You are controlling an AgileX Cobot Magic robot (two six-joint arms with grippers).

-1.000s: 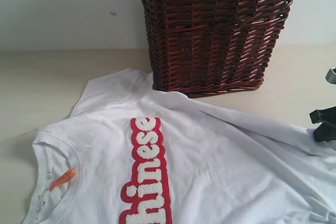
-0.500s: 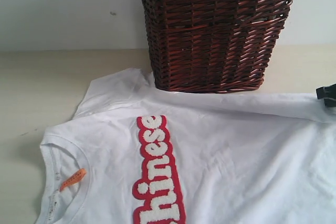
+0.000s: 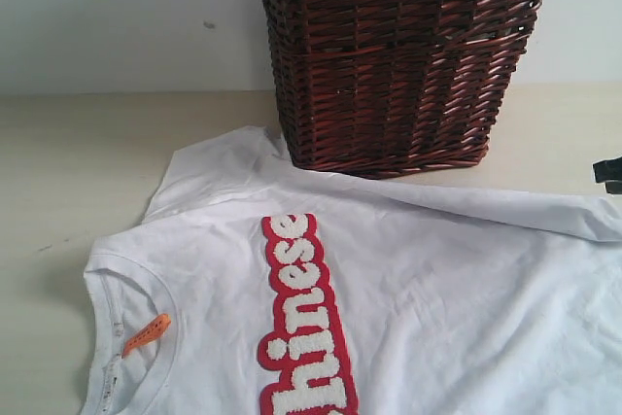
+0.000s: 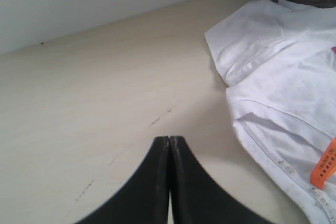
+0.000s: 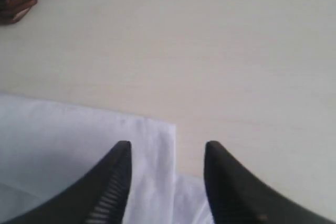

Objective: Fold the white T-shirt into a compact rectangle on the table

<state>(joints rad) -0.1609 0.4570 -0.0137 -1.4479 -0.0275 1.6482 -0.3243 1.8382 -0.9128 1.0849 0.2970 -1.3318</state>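
While the right pincer stands parted over a corner of the white T-shirt and the left pincer is closed and empty, the shirt's ridged far edge risks a crooked fold.

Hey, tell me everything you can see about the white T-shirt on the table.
The white T-shirt, cotton by its look, lies front up, spread and softly wrinkled on the pale table, partly out of frame. A red strip with fuzzy white letters crosses the chest; an orange tag sits inside the neck. One short sleeve appears to touch the brown wicker basket. A fabric corner lies below the open right hand, ungripped.
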